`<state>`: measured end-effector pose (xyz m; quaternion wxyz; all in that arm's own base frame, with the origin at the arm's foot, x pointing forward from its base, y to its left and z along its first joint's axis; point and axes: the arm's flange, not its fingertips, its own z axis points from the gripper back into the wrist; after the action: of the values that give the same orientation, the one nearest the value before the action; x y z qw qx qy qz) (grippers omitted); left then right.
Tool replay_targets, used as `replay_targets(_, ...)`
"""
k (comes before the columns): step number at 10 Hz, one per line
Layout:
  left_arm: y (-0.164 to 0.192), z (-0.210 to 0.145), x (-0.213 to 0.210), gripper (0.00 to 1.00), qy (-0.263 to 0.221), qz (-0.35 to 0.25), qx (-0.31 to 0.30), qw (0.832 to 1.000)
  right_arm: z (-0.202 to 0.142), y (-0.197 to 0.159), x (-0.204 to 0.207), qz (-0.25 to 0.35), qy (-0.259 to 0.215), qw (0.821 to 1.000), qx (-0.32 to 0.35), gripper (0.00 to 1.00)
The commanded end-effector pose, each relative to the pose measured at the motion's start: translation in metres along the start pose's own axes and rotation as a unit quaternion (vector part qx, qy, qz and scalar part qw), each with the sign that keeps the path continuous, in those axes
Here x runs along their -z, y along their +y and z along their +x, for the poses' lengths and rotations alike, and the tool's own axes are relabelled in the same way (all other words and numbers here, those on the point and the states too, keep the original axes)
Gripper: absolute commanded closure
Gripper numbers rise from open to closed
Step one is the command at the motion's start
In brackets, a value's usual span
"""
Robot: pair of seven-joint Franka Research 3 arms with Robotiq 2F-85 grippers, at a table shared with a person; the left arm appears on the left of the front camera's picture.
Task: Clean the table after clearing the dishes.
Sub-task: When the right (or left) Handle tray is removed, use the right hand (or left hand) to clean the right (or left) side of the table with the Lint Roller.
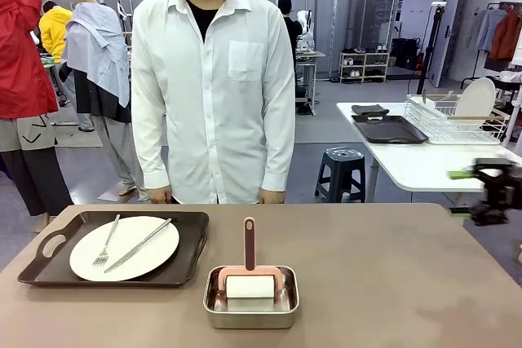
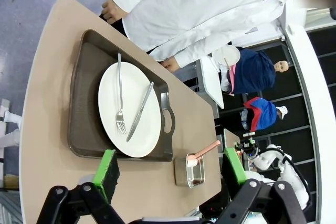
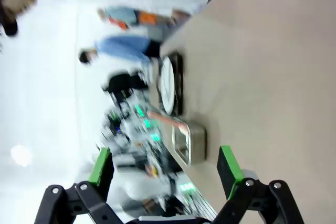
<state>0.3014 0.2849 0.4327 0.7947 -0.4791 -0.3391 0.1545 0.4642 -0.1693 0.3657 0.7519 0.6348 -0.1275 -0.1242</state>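
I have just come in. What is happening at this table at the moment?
Nothing is being handled right now. A person stands at the far side, hands down. On the table, a brown tray holds a white plate with a fork and knife. Beside it, a steel pan holds a pink-handled roller. The left claw and the right claw are open and empty.

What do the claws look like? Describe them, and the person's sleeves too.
Both the left claw and the right claw have two black linkage fingers with silver pivot bolts and bright green pads. The person wears a long-sleeved white button-up shirt over a black top.
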Motion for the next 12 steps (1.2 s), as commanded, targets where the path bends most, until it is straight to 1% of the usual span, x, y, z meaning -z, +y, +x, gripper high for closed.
replay_targets(1,0.000,-0.002,-0.005,0.00,0.001,-0.006,0.006,1.000,-0.024,-0.020,-0.018,0.080,-0.146,0.985,0.049,0.00)
replay_targets(2,0.000,-0.002,-0.005,0.00,0.001,-0.006,0.006,1.000,-0.035,-0.032,-0.030,0.086,-0.170,0.980,0.054,0.00)
replay_targets(3,0.000,-0.002,-0.005,0.00,0.001,-0.006,0.006,1.000,-0.044,-0.036,-0.037,0.082,-0.178,0.980,0.040,0.00)
replay_targets(4,0.000,-0.002,-0.005,0.00,0.001,-0.006,0.006,1.000,-0.049,-0.039,-0.039,0.068,-0.184,0.980,0.039,0.00)
replay_targets(5,0.000,-0.002,-0.005,0.00,0.001,-0.006,0.006,1.000,-0.050,-0.036,-0.039,0.046,-0.190,0.980,0.026,0.00)
replay_targets(6,0.000,-0.002,-0.005,0.00,0.001,-0.006,0.006,1.000,-0.048,-0.033,-0.036,0.038,-0.196,0.980,0.020,0.00)
replay_targets(7,0.000,-0.002,-0.005,0.00,0.001,-0.006,0.006,1.000,-0.045,-0.049,-0.051,0.072,-0.179,0.980,0.055,0.00)
replay_targets(12,0.000,-0.002,-0.005,0.00,0.001,-0.006,0.006,1.000,-0.045,-0.049,-0.051,0.072,-0.179,0.980,0.055,0.00)
